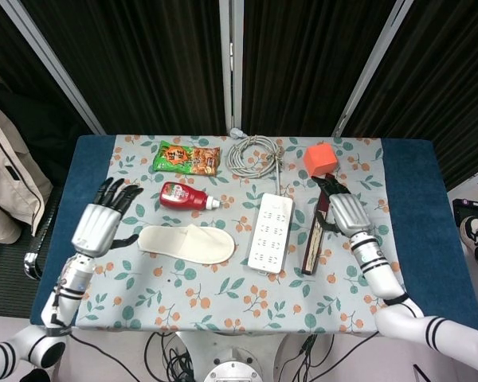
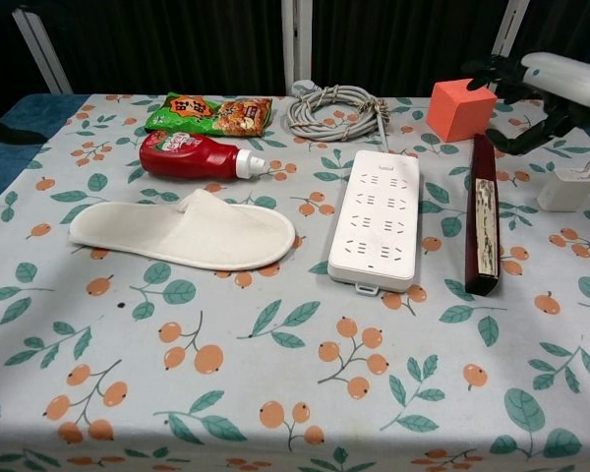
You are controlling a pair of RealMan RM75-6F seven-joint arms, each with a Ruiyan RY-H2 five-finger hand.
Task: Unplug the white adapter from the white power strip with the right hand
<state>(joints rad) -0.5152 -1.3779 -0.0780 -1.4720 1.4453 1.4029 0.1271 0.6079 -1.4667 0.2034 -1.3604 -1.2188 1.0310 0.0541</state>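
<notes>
The white power strip (image 1: pixel 269 231) (image 2: pixel 379 221) lies flat in the middle of the table with all its sockets empty. The white adapter (image 2: pixel 568 189) rests on the cloth at the right, beyond a dark box, apart from the strip. My right hand (image 1: pixel 346 213) (image 2: pixel 556 74) hovers above that spot with fingers spread and nothing in them; in the head view it hides the adapter. Over the table's left edge my left hand (image 1: pixel 102 227) is held open, far from the strip.
A dark long box (image 2: pixel 483 216) lies between strip and adapter. An orange cube (image 2: pixel 460 108) and coiled grey cable (image 2: pixel 334 108) sit at the back. A white slipper (image 2: pixel 182 231), red sauce bottle (image 2: pixel 192 155) and green snack bag (image 2: pixel 208 113) fill the left half.
</notes>
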